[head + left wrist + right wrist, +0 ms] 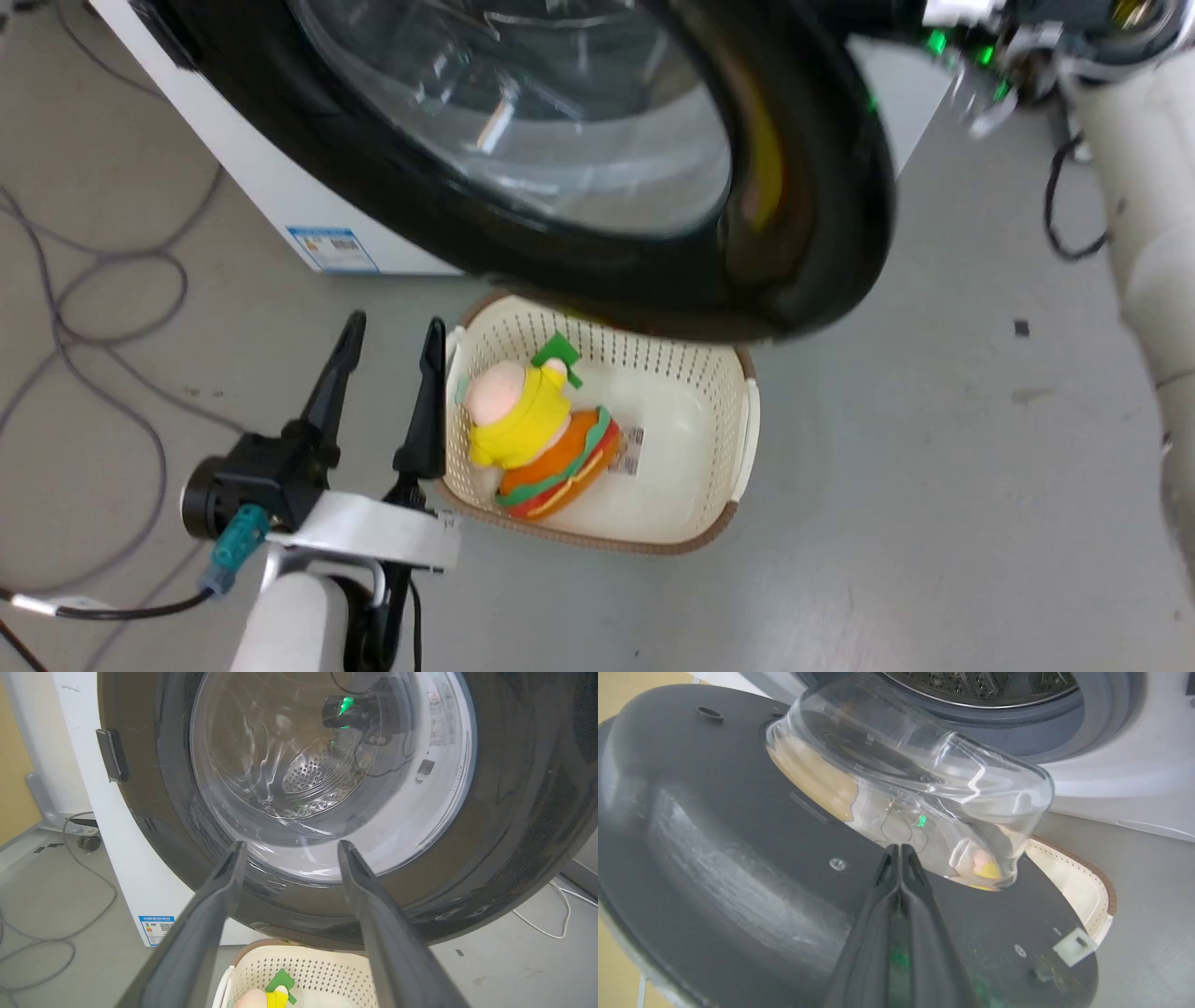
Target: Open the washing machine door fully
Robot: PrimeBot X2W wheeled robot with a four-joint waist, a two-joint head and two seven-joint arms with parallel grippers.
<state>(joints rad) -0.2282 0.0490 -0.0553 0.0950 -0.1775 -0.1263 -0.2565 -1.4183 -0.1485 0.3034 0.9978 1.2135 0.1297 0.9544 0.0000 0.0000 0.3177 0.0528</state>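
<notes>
- The left hand (395,322) is hovering low with its two long dark fingers spread wide and nothing between them. It is probably waiting on the door's front side, out of the swing path.
- A cream perforated plastic basket with a brown rim (747,439) is sitting on the grey floor just beside that hand. It is holding a yellow-and-orange burger-shaped plush toy (551,448), likely staged as laundry. The toy is carrying a small barcode tag (630,451); its print is too small to read.
- The large round glossy black washing machine door (812,187) is standing swung out from the machine's front and is hanging over the basket's far rim. It looks partly open, not fully.
- The right hand (899,847) is reaching behind the door with its fingers pressed together and gripping nothing. Its tips are sitting at the matte black back by the base of the bulging clear glass bowl (924,788), likely for pushing the door wider. I cannot tell whether they are touching.
- The big white front-loading washing machine (261,177) is standing behind, showing its grey rubber ring (1064,723) and perforated steel drum (985,681).
- A blue label (325,248) is sitting low on its front; the text is unreadable.
</notes>
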